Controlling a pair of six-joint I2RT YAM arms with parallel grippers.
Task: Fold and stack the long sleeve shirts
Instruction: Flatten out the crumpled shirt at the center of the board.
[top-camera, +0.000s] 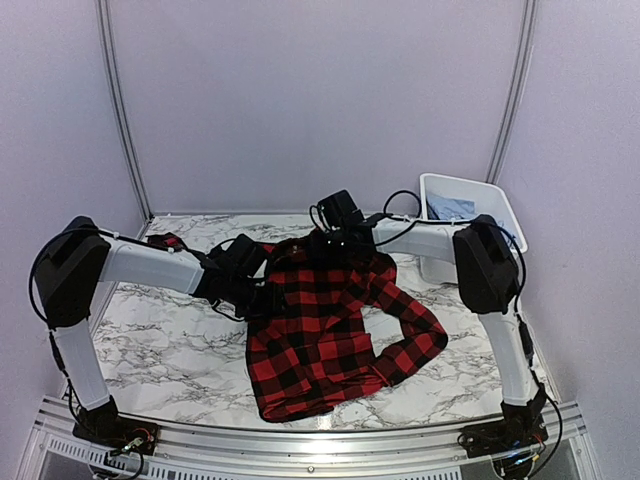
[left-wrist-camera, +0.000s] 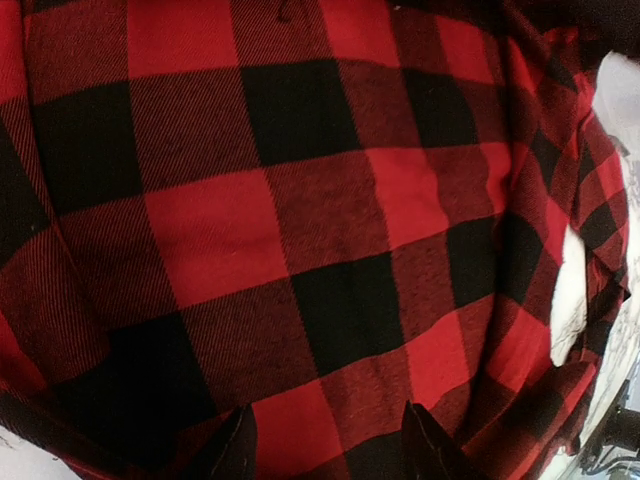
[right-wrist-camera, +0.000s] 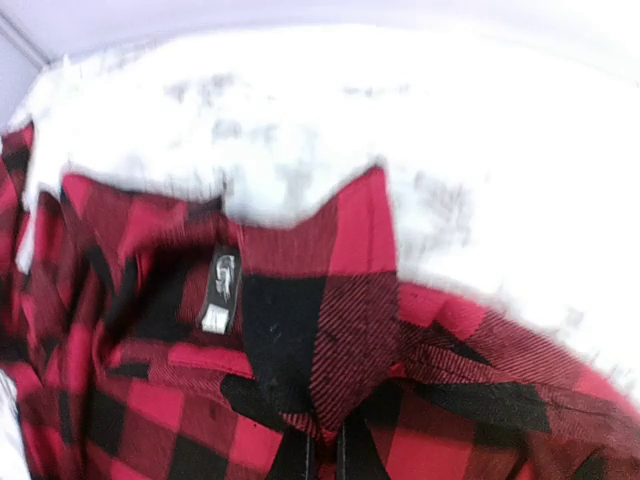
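Note:
One long sleeve shirt (top-camera: 320, 340), red-and-black check flannel, lies spread on the marble table (top-camera: 170, 340). Its right sleeve bends toward the hem. A bit of red cloth (top-camera: 168, 240) shows behind my left arm. My left gripper (top-camera: 263, 290) rests at the shirt's left edge. In the left wrist view its fingertips (left-wrist-camera: 235, 450) stand apart against the flat check cloth (left-wrist-camera: 300, 220). My right gripper (top-camera: 332, 240) is at the collar. In the right wrist view this gripper (right-wrist-camera: 322, 455) is shut on a fold of the shirt (right-wrist-camera: 300, 330) just below the neck label (right-wrist-camera: 222, 290).
A white plastic tub (top-camera: 470, 185) stands at the back right corner with light blue cloth (top-camera: 452, 208) inside. Grey walls and metal poles close in the table at the back and sides. A metal rail runs along the near edge.

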